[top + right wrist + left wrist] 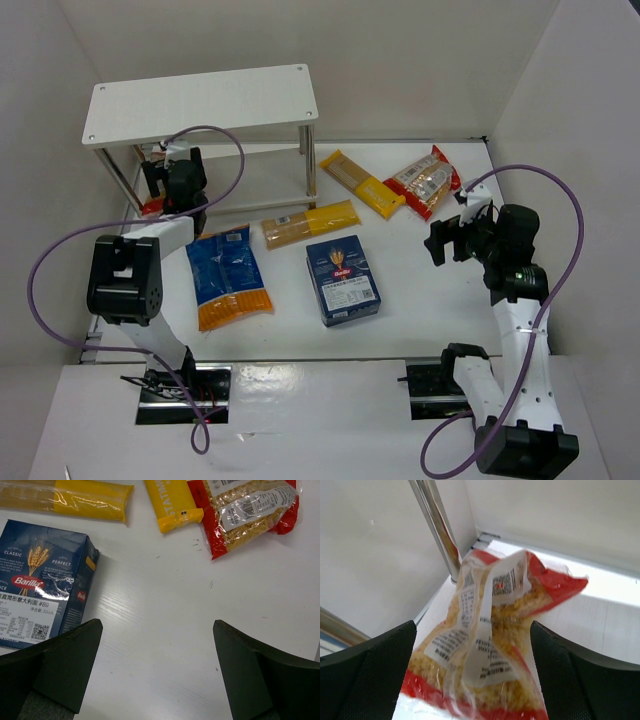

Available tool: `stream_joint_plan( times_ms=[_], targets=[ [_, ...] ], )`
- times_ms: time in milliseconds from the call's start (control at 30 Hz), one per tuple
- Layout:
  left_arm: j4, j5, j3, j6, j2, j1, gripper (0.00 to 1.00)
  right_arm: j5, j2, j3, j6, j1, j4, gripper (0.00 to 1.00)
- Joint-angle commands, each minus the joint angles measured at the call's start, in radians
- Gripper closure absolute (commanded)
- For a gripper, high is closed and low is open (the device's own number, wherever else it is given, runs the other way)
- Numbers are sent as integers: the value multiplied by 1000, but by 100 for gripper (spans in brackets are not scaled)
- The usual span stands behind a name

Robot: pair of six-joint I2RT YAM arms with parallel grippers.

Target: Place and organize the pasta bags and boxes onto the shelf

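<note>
Fingers (pixel 365 675) of our left gripper (pixel 472 650) stand spread either side of one red-edged bag (pixel 495 630) lying loose under the top board of the shelf (pixel 200 100) by a leg (pixel 437 525), placed there, we judge, for storage; right gripper (pixel 156 630) hangs wide open well right of the shelf, near the dark blue box (pixel 35 580).

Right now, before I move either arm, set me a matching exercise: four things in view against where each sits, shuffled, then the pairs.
1 dark blue box
2 blue-and-orange bag
3 red-edged bag, left wrist view
4 right gripper

A open above bare table
B beside shelf leg, between fingers of the open left gripper
C flat, just left of the box
D mid-table, label up

Pairs: 1-D, 2-C, 3-B, 4-A
</note>
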Motion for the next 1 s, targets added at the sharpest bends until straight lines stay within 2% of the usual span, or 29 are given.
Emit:
stream_joint_plan(
  times_ms=[0,233,500,600,767,800,967],
  targets=[
    [7,64,16,-10,-112,6,0,-25,-31,-2,-17,-7,15,0],
    [-11,87,-122,-1,-228,-12,0,-45,-52,-2,-17,-7,5,0],
    [-141,171,-199,28,-359,-31,0,-54,-80,-11,-17,-7,5,0],
    [-287,263,-199,60,-422,-60,0,-54,-89,-11,-26,-7,5,0],
    [-644,492,-187,126,-560,-119,0,-72,-121,-11,-26,-7,5,0],
    [-737,535,-187,167,-612,-120,0,-72,-121,-11,-26,-7,5,0],
    [-996,714,-92,250,-816,-130,0,-92,-140,-2,-26,-7,-4,0]
  ],
)
